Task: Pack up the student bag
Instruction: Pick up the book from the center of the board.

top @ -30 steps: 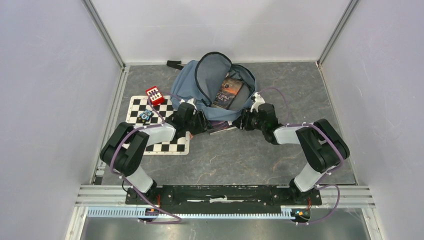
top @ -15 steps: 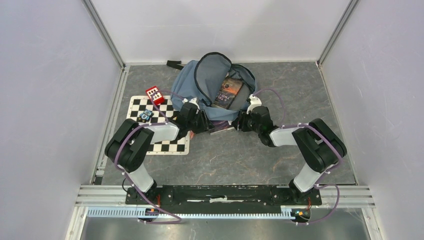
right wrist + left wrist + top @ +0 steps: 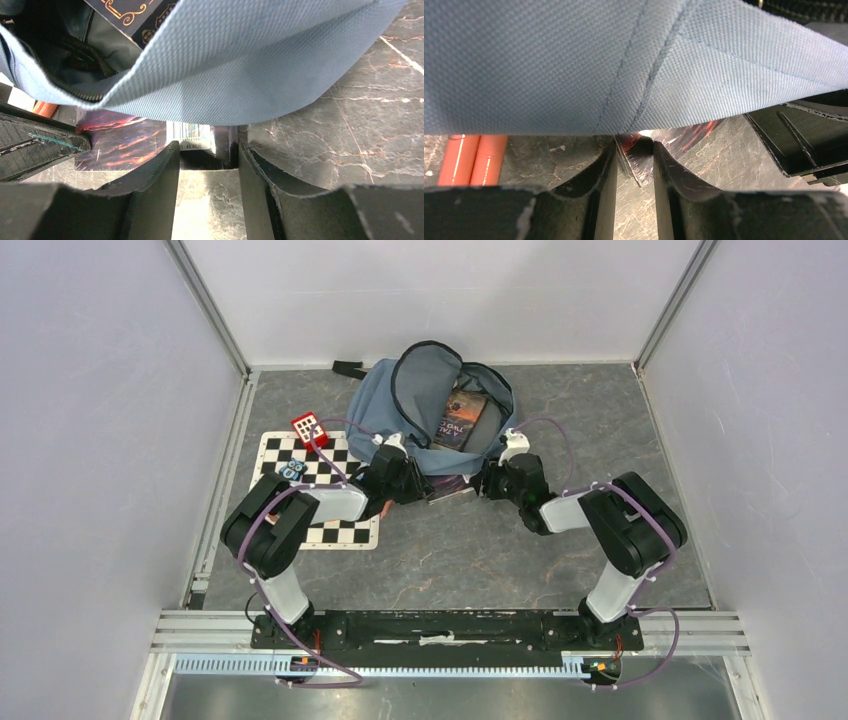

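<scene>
The student bag (image 3: 400, 405) lies open at the far middle of the table (image 3: 480, 560), with a book (image 3: 462, 420) inside. The left arm (image 3: 310, 508) and right arm (image 3: 590, 508) extend low and forward, elbows outward, wrists converging on the bag's near edge. The left fingers (image 3: 608, 165) straddle a corner of a second book (image 3: 640, 162) that lies under the fabric. Their gap is narrow, and whether they grip cannot be told. The right fingers (image 3: 165, 170) are clamped, with the second book's barcode edge at their tips.
</scene>
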